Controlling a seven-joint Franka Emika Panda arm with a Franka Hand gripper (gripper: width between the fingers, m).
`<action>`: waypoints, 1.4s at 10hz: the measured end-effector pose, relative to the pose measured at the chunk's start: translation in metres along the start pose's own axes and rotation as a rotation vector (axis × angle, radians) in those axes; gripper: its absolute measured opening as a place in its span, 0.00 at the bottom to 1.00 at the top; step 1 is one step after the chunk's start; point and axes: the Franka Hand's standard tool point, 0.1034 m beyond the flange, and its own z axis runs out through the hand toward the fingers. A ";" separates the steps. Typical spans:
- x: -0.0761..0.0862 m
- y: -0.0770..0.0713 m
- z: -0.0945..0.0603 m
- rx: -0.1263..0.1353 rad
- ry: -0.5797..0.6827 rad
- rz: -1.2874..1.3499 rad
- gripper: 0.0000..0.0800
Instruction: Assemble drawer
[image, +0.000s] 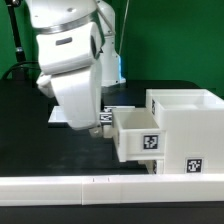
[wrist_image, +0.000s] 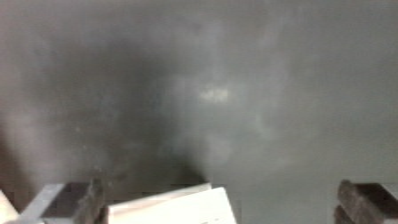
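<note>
The drawer casing (image: 185, 135) is seen on the dark desk (image: 25, 130) at the exterior view's right, with a tray (image: 135, 135) partly slid into its side, so the tray's push axis is judged to run toward the exterior view's right, away from the pincer (image: 103, 122). In the wrist view the pincer's fingers (wrist_image: 71, 200) are held apart, clamped on nothing, with a white corner between them. The parts are smooth, boxy white plastic bearing square tags.

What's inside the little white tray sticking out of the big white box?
The tray looks empty where its open top shows: just white walls. Its end inside the casing is hidden, and the gripper covers the space beside it.
</note>
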 end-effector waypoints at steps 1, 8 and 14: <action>0.008 0.000 0.002 0.002 0.003 0.012 0.81; 0.057 -0.005 0.021 0.022 0.000 0.139 0.81; 0.041 -0.034 0.018 0.039 -0.016 0.192 0.81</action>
